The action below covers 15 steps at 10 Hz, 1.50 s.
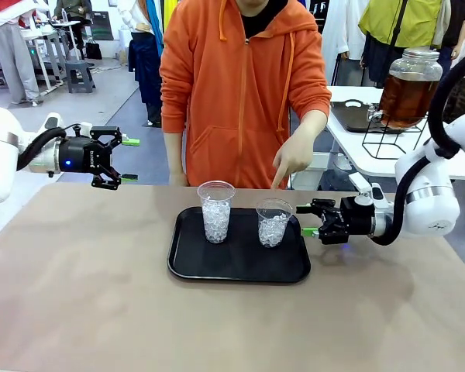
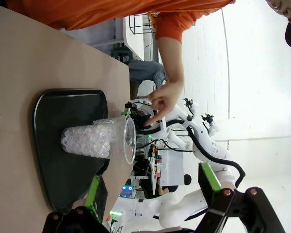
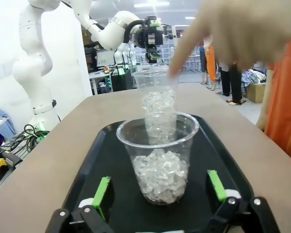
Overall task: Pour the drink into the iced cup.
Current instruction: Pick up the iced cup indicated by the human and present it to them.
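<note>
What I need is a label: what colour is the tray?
Tray: black, best in front view.

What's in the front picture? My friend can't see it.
A person in orange points down at the short cup of ice, beside a tall cup on a black tray. The right gripper is open next to the short cup; the left gripper hangs open over the left of the table. A jar of brown drink stands far behind.

Print — nothing legible
Left of the black tray [image 1: 240, 262], a faint pale mark sits on the left gripper [image 1: 129, 160] body; right of the tray, a dark mark on the right arm [image 1: 434, 203] — both too small to read.
</note>
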{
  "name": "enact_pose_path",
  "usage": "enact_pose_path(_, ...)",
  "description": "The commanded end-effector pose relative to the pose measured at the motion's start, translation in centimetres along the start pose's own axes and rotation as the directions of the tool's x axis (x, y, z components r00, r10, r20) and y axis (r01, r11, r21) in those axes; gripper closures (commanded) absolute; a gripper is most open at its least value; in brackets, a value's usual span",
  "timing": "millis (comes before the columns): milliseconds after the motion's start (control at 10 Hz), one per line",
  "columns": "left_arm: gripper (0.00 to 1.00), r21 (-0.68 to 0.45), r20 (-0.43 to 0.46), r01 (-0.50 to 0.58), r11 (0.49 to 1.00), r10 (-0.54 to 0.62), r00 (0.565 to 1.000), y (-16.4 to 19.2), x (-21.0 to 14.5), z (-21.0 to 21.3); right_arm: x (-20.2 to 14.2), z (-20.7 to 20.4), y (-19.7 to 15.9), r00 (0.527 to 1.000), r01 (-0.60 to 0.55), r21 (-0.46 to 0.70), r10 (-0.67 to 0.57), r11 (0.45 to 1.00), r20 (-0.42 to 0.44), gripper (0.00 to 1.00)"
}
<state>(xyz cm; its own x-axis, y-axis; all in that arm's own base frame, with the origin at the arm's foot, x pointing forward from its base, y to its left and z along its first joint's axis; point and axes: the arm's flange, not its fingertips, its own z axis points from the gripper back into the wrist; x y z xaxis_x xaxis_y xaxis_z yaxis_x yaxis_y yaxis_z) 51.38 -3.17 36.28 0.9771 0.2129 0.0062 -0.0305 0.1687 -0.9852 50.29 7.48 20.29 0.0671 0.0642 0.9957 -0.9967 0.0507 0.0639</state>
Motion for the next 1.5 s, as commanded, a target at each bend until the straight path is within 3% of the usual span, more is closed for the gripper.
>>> enact_pose_path(0,0.0,-0.004,0.007,0.01,1.0,-0.01,1.0,-0.1,0.0,0.0,-0.7,-1.4,-1.1,1.0,-0.025,-0.037,0.025,0.999,0.009,0.0)
enact_pose_path(1400,0.0,-0.004,0.007,0.01,1.0,-0.01,1.0,-0.1,0.0,0.0,-0.9,-6.9,-2.0,0.999,0.048,0.088,-0.049,0.995,0.008,0.0)
